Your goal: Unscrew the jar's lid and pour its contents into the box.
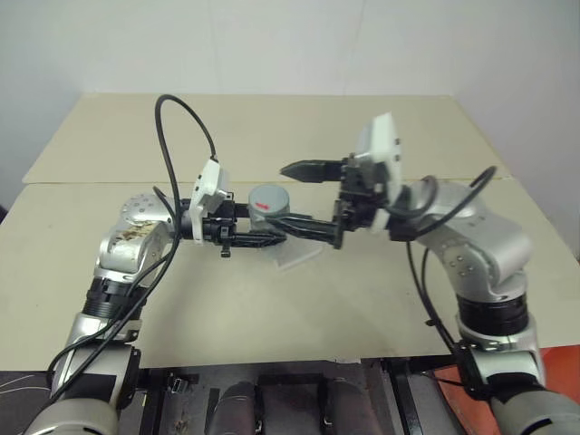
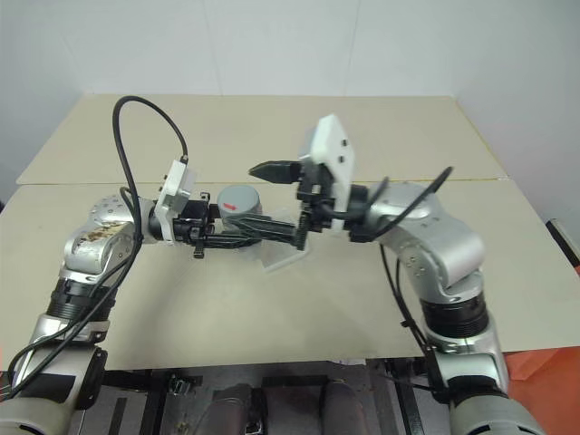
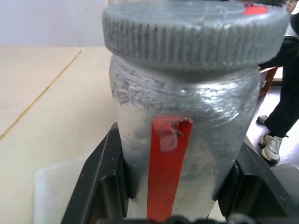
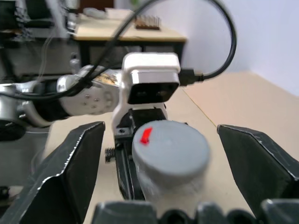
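- The left tool (image 1: 272, 237) pinches the small silvery-grey cylindrical jar (image 3: 184, 154) by its body, one black finger on each side, holding it upright above the pale beige bench (image 1: 272, 308).
- The round flat grey screw lid (image 1: 273, 198), ribbed around its edge and marked with a small red patch on top, sits on the jar, so the unscrewing is judged not yet finished.
- The right tool (image 4: 161, 163) stands spread wide, its two black fingers either side of the lid and clear of it in the right wrist view.
- The shallow rectangular box of clear, whitish plastic (image 1: 297, 256) rests on the bench just beneath and beside the held jar.
- The contents cannot be seen through the foil-like wrapped wall.
- Handling, as a judgement: the jar looks light and rigid, but its wrinkled silvery skin may be slick, so a firm squeeze low on the body, below the lid, suits it best.
- The lid's ribbed rim (image 3: 196, 39) offers the surest purchase; the right tool would do well to close squarely across that rim rather than on the smooth top.
- The risk lies in the jar twisting within the left tool as the lid is turned, or in the light plastic box sliding when the pour comes.
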